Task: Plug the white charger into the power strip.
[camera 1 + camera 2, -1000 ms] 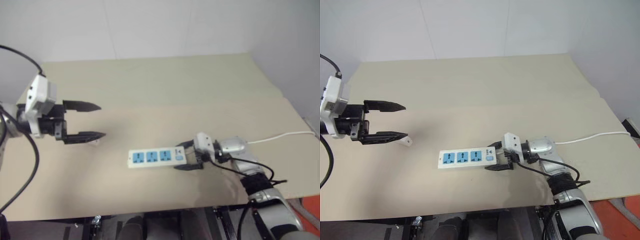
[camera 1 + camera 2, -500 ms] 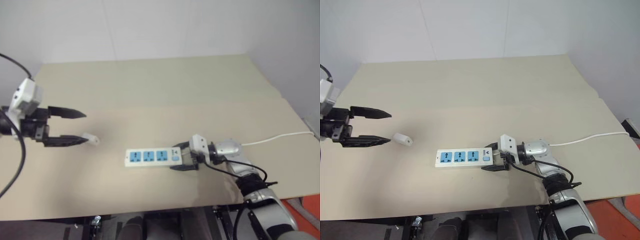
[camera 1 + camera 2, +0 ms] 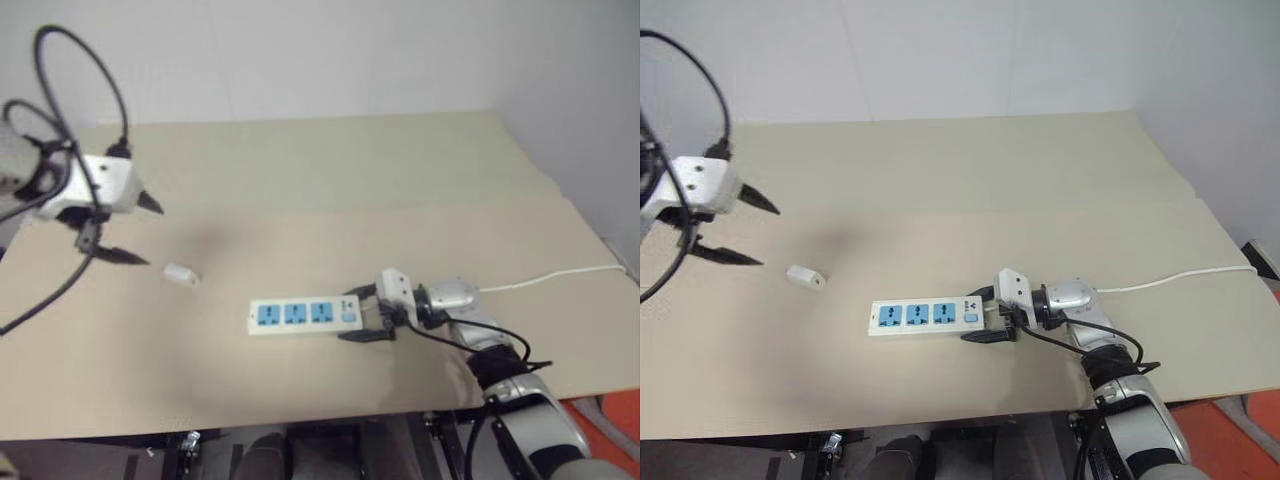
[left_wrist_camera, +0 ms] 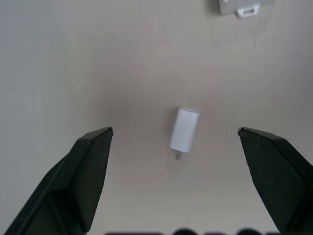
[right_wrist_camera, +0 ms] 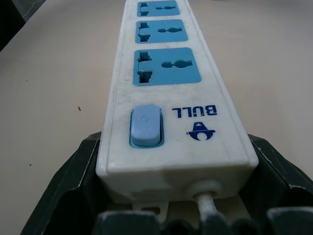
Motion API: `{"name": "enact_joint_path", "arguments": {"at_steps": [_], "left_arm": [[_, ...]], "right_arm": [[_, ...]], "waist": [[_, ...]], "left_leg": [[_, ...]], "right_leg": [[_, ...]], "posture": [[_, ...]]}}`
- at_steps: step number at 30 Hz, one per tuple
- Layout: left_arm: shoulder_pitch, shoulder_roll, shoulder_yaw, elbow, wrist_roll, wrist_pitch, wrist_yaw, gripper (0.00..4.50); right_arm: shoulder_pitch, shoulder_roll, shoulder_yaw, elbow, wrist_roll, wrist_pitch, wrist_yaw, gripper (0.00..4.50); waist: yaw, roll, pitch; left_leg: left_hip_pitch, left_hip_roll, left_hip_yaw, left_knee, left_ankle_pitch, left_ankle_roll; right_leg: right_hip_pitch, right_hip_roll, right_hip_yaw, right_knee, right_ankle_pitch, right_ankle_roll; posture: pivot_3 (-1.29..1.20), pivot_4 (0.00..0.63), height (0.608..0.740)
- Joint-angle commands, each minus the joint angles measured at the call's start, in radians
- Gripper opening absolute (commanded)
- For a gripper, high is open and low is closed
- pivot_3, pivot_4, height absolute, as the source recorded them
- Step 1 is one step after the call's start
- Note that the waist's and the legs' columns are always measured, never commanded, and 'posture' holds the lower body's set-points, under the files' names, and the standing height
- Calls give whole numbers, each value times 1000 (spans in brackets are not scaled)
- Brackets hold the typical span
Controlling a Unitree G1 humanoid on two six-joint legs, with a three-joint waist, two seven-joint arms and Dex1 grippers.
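We see the charger (image 4: 184, 129) lying on its side on the table (image 3: 940, 180), below and between our left gripper's (image 4: 174, 142) wide-open fingers, untouched. Our right gripper (image 3: 988, 316) clamps the strip's (image 3: 925, 316) switch end, well apart from the charger.

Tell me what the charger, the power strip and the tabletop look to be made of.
White charger: smooth matte white plastic, apparently, with rounded edges and a small prong at one end. Power strip: glossy white moulded plastic casing, blue plastic socket faces and switch, printed logo. Table: dull beige, uniform and grainless, perhaps laminate or board.
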Motion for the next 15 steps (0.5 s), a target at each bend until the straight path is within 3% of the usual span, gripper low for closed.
{"name": "enact_joint_path", "arguments": {"at_steps": [1, 6, 10, 15], "left_arm": [[-139, -54, -243, 157, 54, -137, -4, 4500], [-231, -246, -376, 406, 138, -249, -4, 4500], [-236, -350, -366, 521, 198, -296, -4, 4500], [-211, -412, -334, 579, 285, -347, -4, 4500]], "right_arm": [[7, 2, 18, -28, 4, 21, 20, 3417], [37, -13, 9, -86, 14, 58, 9, 3417], [66, -28, 5, -127, 17, 80, -1, 3417], [84, -35, 0, -169, 24, 108, -23, 3417]], "waist": [[-5, 0, 0], [-3, 0, 0], [-4, -1, 0], [-5, -1, 1]], "left_leg": [[0, 0, 0, 0, 0, 1], [-2, 0, 1, 0, -1, 2], [-6, -1, 0, 3, -1, 2], [-8, -2, 0, 4, -1, 2]], "right_leg": [[0, 0, 0, 0, 0, 0], [-2, 0, 0, 0, 0, 1], [-3, 0, 0, -1, 1, 2], [-5, 0, 0, -2, 1, 2]], "posture": [[0, 150, 740], [0, 150, 740], [0, 150, 740], [0, 150, 740]]}}
